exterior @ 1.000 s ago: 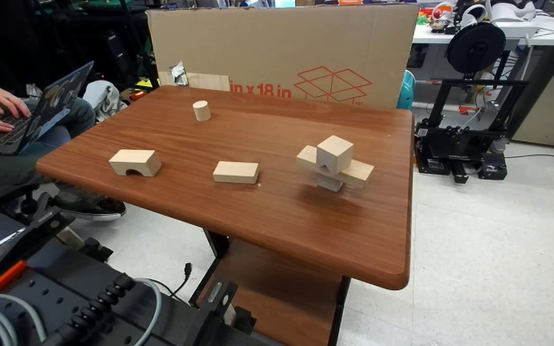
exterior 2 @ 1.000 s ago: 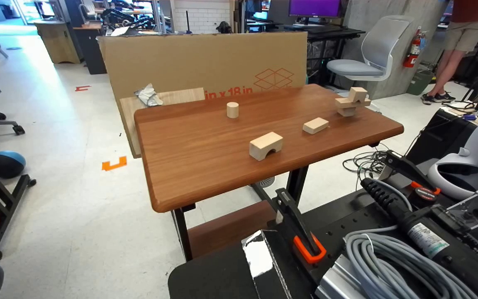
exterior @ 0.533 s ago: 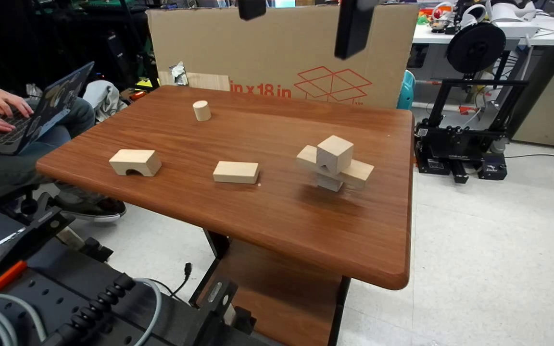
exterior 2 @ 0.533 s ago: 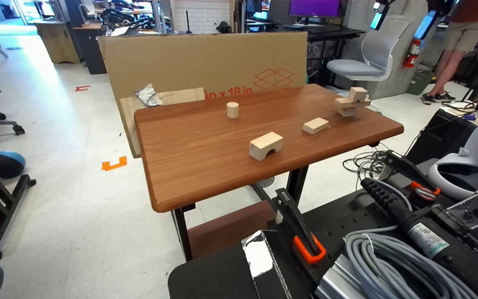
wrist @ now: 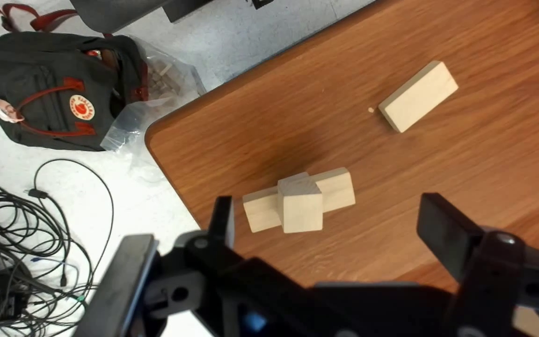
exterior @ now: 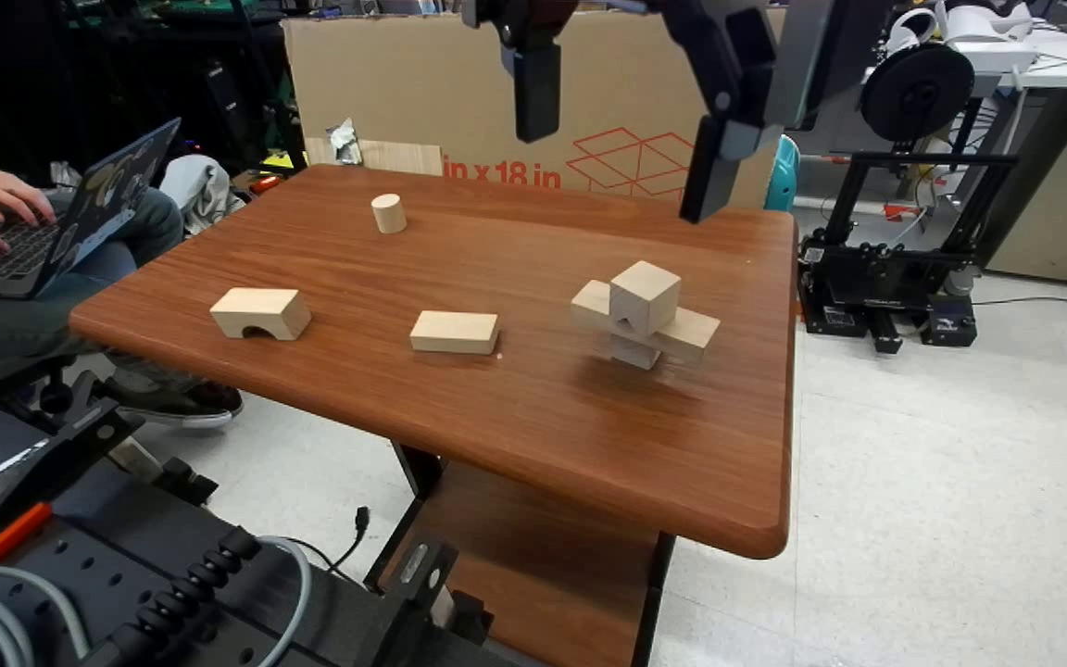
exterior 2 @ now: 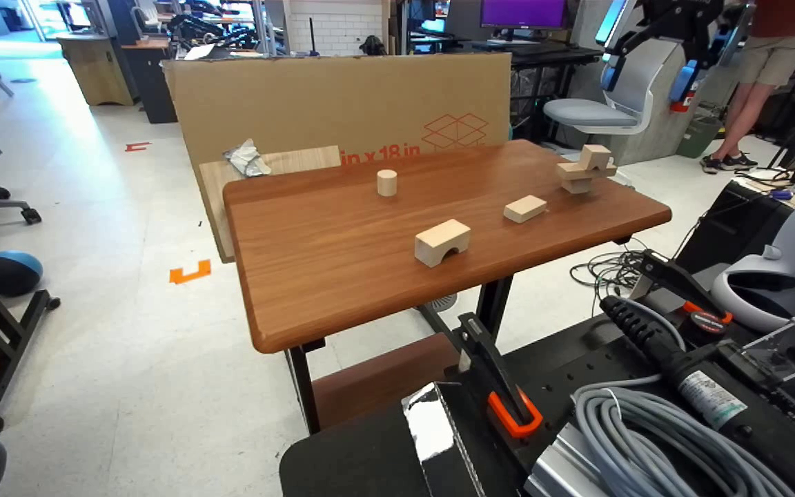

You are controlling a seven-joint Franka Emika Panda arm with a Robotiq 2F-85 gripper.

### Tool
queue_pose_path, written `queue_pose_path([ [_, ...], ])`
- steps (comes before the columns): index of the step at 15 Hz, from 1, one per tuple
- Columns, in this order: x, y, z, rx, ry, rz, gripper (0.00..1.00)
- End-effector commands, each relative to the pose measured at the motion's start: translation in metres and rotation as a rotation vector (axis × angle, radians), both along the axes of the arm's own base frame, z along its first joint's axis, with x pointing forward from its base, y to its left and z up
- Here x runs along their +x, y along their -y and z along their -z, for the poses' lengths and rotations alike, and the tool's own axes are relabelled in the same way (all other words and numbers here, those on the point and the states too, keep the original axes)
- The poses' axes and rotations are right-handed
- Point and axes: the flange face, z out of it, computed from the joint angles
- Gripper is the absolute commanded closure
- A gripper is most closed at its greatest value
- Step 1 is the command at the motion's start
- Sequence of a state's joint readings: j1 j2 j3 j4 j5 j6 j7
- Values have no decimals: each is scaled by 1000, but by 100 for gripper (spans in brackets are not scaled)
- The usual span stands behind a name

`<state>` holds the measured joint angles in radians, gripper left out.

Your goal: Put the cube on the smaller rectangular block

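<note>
The plain light-wood cube (exterior: pixel 646 296) sits on top of a small stack near the table's right end; it also shows in an exterior view (exterior 2: pixel 595 157) and in the wrist view (wrist: pixel 302 213). The smaller rectangular block (exterior: pixel 455 332) lies flat on the table, apart from the stack, and shows in an exterior view (exterior 2: pixel 525 209) and the wrist view (wrist: pixel 419 99). My gripper (exterior: pixel 620 178) is open and empty, above the stack with space between; it also shows in an exterior view (exterior 2: pixel 644 90). In the wrist view the cube appears between the fingers (wrist: pixel 328 206), nearer the left one.
Under the cube, a flat wooden plank (exterior: pixel 693 332) lies crosswise on a lower block (exterior: pixel 633 352). An arch-cutout block (exterior: pixel 260 313) and a wooden cylinder (exterior: pixel 389 214) stand elsewhere on the table (exterior: pixel 533 417). A cardboard sheet (exterior: pixel 496 93) stands behind the table.
My gripper has come into view from the top in both exterior views and has moved down toward the stack, fingers apart. The blocks have not moved.
</note>
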<state>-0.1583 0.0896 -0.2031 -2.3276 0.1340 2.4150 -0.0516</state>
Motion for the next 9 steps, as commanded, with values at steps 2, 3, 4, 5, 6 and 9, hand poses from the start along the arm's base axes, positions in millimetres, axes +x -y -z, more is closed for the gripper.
queue_pose_path([
  [2, 17, 9, 15, -9, -51, -21, 0],
  [3, 19, 10, 20, -14, -60, -19, 0],
  [4, 20, 12, 26, -18, -70, -21, 0],
  [5, 22, 12, 30, -23, -78, -23, 0],
  [6, 23, 14, 35, -29, -85, -26, 0],
  [9, 27, 17, 49, -44, -110, -34, 0],
])
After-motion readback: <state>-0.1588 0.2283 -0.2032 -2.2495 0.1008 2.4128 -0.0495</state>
